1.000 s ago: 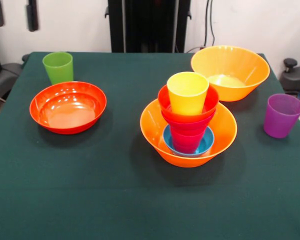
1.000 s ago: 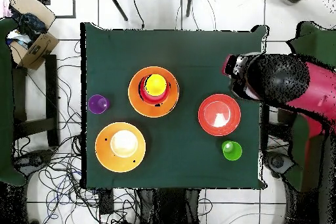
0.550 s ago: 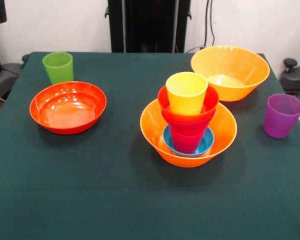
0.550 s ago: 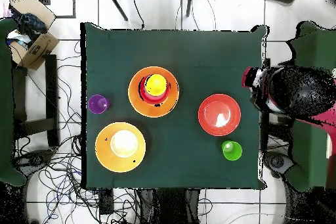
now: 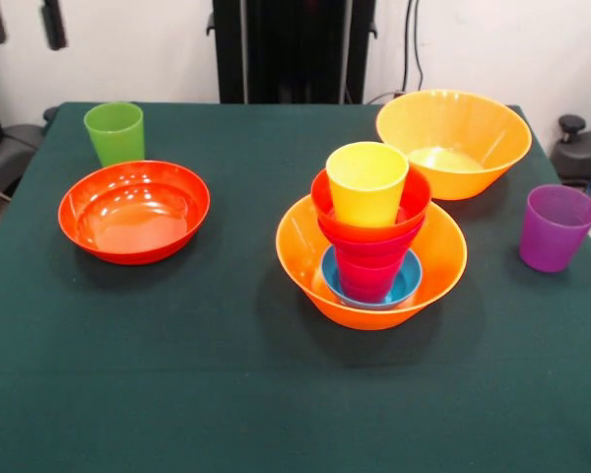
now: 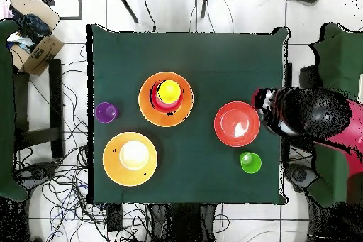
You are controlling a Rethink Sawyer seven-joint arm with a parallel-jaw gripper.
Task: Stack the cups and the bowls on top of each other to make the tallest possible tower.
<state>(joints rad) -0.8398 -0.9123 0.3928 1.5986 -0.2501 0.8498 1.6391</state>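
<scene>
1. the tower (image 5: 370,236) stands near the middle of the green table (image 5: 227,394). its base is a large orange bowl (image 5: 443,261); inside sits a small blue bowl (image 5: 406,281), then a pink cup (image 5: 366,276), a small red-orange bowl (image 5: 366,229) and, on top, a yellow cup (image 5: 366,182).
2. the loose pieces are well apart from it: a second large orange bowl (image 5: 453,138) behind the tower, a purple cup (image 5: 556,227) at one side, and a wide red bowl (image 5: 134,209) with a green cup (image 5: 114,131) just behind it at the other side.
3. in the overhead view the arm (image 6: 312,115) hangs at the table's edge, just beside the wide red bowl (image 6: 237,123). the gripper's end (image 6: 261,104) shows only as a dark lump, so i cannot tell if it is open or closed; nothing seems to be held.
4. the cups look light, stiff and smooth, so i judge them slippery. a hold across the rim, one finger inside and one outside the wall, seems safest, because the tapered side may slide out of a squeeze from outside.
5. the wide red bowl is shallow and glossy; the rim edge is the only good place to pinch it, and it may tilt when lifted.
6. the tower is light, so a push from the side could tip it; a new piece should come straight down.
</scene>
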